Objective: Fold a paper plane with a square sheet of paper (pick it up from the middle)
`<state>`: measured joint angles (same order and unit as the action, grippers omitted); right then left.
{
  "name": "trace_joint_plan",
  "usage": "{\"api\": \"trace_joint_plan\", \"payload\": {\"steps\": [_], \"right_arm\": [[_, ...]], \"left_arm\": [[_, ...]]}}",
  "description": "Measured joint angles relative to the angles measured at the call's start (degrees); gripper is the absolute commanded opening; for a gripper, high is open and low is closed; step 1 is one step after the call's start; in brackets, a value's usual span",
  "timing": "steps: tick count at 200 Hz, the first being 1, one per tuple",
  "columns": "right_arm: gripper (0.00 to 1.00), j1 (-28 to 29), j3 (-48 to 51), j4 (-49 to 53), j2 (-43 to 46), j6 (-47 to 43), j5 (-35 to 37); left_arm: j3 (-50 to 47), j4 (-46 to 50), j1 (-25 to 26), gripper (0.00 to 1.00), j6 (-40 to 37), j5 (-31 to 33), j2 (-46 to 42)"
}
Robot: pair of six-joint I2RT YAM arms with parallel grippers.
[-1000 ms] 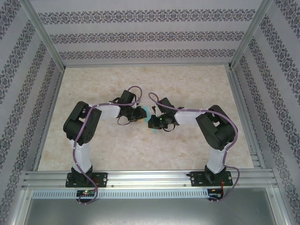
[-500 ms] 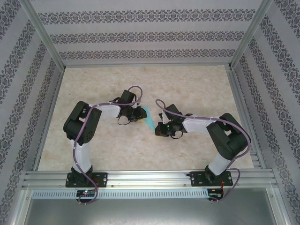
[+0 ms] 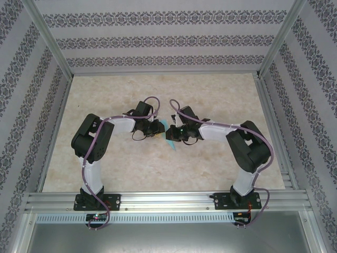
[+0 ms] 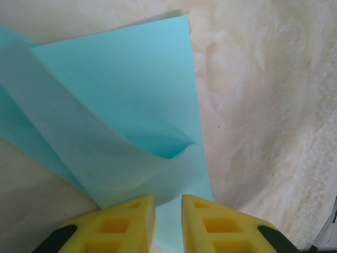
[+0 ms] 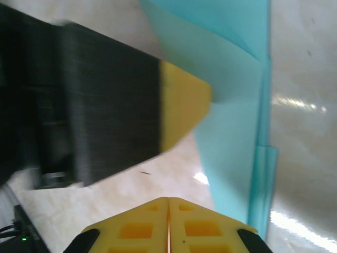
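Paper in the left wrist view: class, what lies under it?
Beige marbled table shows around the paper, so the table lies beneath it. Its near edge sits between the fingers of the left gripper. Anything directly underneath is covered.

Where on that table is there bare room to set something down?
The far strip of the table along the patterned back wall is bare, and so is the near stretch between the two arm bases. The middle is crowded: the left claw and right claw meet at the turquoise paper.

A robot lab cell: aluminium frame [image 3: 168,199], patterned wall panels [image 3: 158,39], marbled table [image 3: 205,171].
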<state>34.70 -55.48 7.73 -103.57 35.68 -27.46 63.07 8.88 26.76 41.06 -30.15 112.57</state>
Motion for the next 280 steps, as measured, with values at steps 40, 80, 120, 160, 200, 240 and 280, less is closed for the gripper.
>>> {"api": "trace_joint_plan", "payload": {"steps": [40,80,120,160,200,240,280], "right_arm": [[0.08,-0.3,0.9,0.1,-3.1,0.2,0.2],[0.08,-0.3,1.0,0.1,-3.2,0.0,0.4],[0.07,-0.3,1.3,-0.3,-3.2,-0.3,0.4],[0.04,-0.3,1.3,-0.3,-3.2,-0.3,0.4],[0.03,-0.4,1.3,-0.3,-3.2,-0.3,0.3],[0.02,-0.4,1.3,-0.3,-3.2,-0.3,0.3],[0.02,-0.4,1.7,-0.6,-3.2,-0.9,0.2]], "left_arm": [[0.0,-0.2,0.0,0.24,-0.7,-0.8,0.0],[0.0,-0.6,-0.1,0.27,-3.2,-1.8,0.0],[-2.5,-5.0,0.0,0.29,-5.1,-4.0,-1.2],[-5.9,-9.2,0.7,0.19,-4.7,-5.4,-2.9],[-7.8,-11.2,1.9,0.17,-4.4,-5.6,-2.9],[-8.3,-12.1,1.9,0.16,-4.7,-5.1,-2.9],[-7.5,-10.4,2.3,0.15,-6.7,-2.6,-2.7]]}}
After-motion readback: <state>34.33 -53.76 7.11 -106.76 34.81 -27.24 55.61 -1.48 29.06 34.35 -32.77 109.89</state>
